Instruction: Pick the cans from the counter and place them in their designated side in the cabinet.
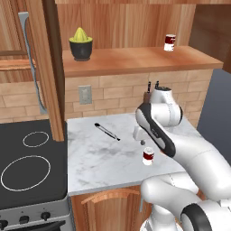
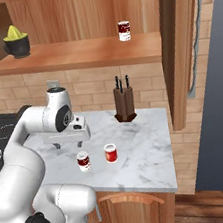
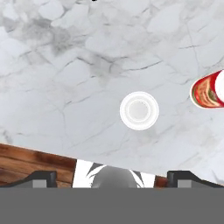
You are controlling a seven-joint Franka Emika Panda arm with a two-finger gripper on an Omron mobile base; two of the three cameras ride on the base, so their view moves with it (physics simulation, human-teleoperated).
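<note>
While our gripper (image 2: 68,143) hangs above the counter (image 2: 139,149), its two fingers (image 2: 57,144) point straight down with a clear gap between them and nothing held. In the hand view the dark tips (image 3: 41,178) sit far apart at five and seven o'clock, and the silver top of the dark red can (image 3: 139,110) lies dead centre, seen from directly above. From the right base view that dark red can (image 2: 83,161) stands upright on the marble just below the fingers, not touched by them. Beside it, at three o'clock and just apart, stands the orange-red can (image 2: 110,153), also upright; in the hand view it shows at the three o'clock edge (image 3: 209,90), partly cut off.

Further out, at one o'clock from the cans, a knife block (image 2: 124,103) rests near the brick wall. In the left base view a dark pen-like tool (image 1: 107,131) lies on the slab at ten o'clock from the dark red can (image 1: 148,156).

Above, the cabinet (image 2: 85,54) shelf carries a third can (image 2: 124,31) towards its right end and a yellow juicer (image 2: 16,40) in a dark bowl at its left end. A black stove top (image 1: 27,167) adjoins the counter.
</note>
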